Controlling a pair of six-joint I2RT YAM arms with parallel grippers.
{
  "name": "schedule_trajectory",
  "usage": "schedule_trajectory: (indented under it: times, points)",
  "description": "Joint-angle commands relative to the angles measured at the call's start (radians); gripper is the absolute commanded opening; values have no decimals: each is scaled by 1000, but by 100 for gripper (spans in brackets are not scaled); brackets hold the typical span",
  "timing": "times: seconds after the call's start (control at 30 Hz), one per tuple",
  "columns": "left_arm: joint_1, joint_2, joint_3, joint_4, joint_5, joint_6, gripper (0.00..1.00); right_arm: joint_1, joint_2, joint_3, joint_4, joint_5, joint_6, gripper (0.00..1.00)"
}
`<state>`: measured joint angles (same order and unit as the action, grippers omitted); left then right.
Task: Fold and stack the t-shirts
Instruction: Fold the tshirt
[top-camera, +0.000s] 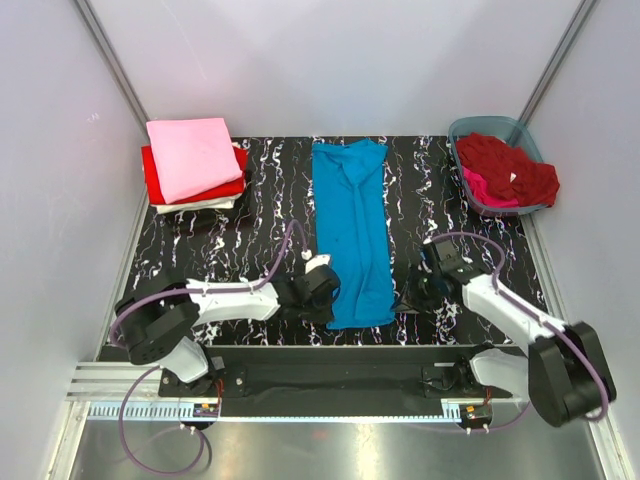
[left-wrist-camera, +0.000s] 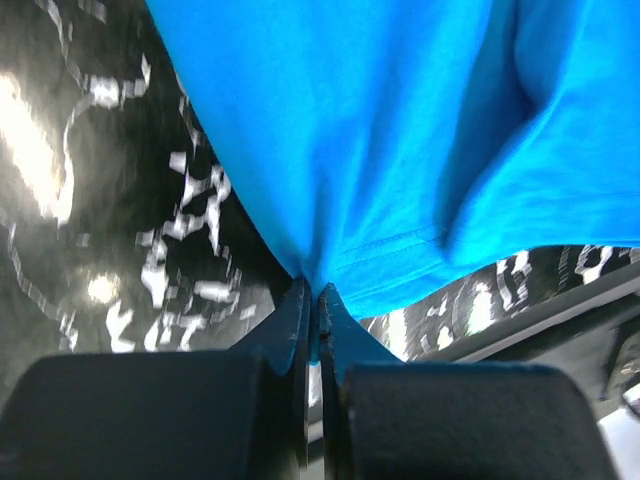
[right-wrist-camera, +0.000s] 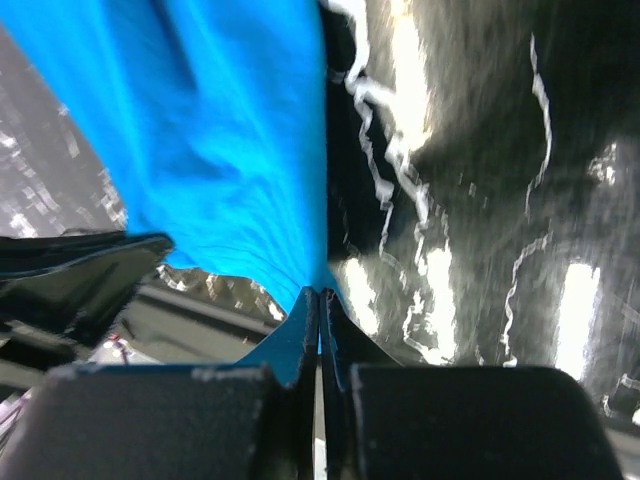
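Observation:
A turquoise t-shirt (top-camera: 350, 220) lies folded into a long strip down the middle of the black marbled table. My left gripper (top-camera: 330, 297) is shut on its near left corner; the left wrist view shows the jaws (left-wrist-camera: 316, 290) pinching the blue hem (left-wrist-camera: 380, 130). My right gripper (top-camera: 403, 300) is shut on the near right corner, the cloth (right-wrist-camera: 210, 130) fanning out from the closed jaws (right-wrist-camera: 320, 292). A folded stack at the back left has a pale pink shirt (top-camera: 192, 155) on top, then a bright red one (top-camera: 152, 172) and a white one (top-camera: 210, 205).
A grey-blue plastic tub (top-camera: 470, 128) stands at the back right, holding a crumpled dark red shirt (top-camera: 505, 160) and a magenta one (top-camera: 485, 190). White walls close in the table on three sides. The arm bases and a metal rail run along the near edge.

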<state>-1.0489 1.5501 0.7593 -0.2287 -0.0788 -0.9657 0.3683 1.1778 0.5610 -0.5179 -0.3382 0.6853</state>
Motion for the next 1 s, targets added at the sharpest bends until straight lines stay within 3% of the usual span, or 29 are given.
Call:
schedule_trajectory:
  times: [0.0,0.17,0.27,0.53,0.67,0.97]
  points:
    - [-66,-51,40,-179,-64,-19,0,6,-136,-27,-62,-38,49,0]
    - [-137,-105,98,-310,-116,-45,7,15,-300,-33,-131,-70,111,0]
    - [-137,-110,172,-403,-151,-16,9,15,-316,-12,-131,-67,122,0]
    - [-50,-111,362,-541,-188,100,12,14,-181,171,-136,-21,74,0]
    - [56,-96,402,-526,-150,182,13,12,-42,310,-185,71,-1,0]
    - [266,68,616,-558,-53,363,12,-32,259,609,-191,93,-95,0]
